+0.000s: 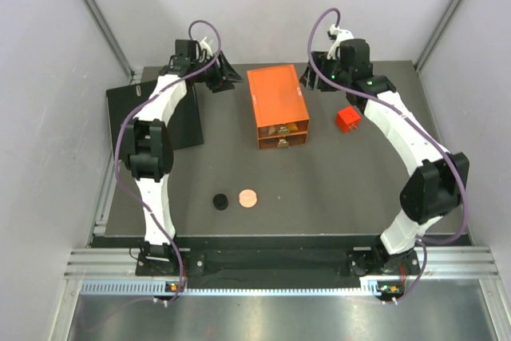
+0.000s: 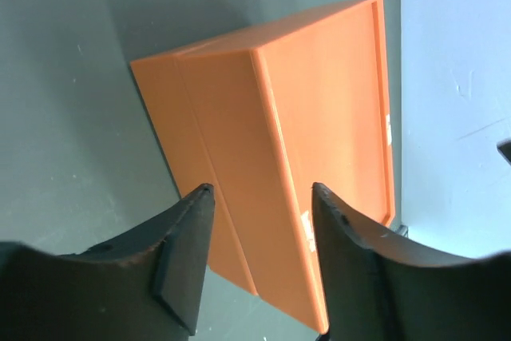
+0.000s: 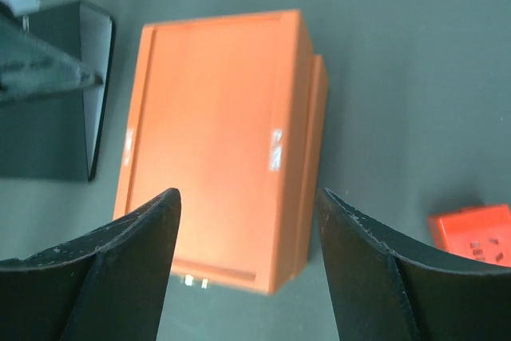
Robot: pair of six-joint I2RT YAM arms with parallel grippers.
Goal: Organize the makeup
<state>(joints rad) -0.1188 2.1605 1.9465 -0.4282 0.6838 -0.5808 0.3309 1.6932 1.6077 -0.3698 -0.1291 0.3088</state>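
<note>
Of the makeup, a black round disc (image 1: 220, 201) and a pinkish-copper round disc (image 1: 248, 198) lie side by side on the dark table near the front. Small tan pieces (image 1: 281, 128) show in the front openings of the large orange box (image 1: 276, 100). My left gripper (image 1: 228, 77) hovers at the box's back left corner, open and empty. In the left wrist view the left gripper (image 2: 262, 191) frames the orange box (image 2: 295, 141). My right gripper (image 1: 316, 77) hangs at the back right corner, also open and empty. From the right wrist the right gripper (image 3: 247, 194) looks down on the orange box (image 3: 215, 141).
A small red cube (image 1: 347, 119) sits right of the box and shows as the red cube (image 3: 471, 233) in the right wrist view. A flat black tray (image 1: 152, 109) lies at the back left, under the left arm. White walls close in the table on three sides.
</note>
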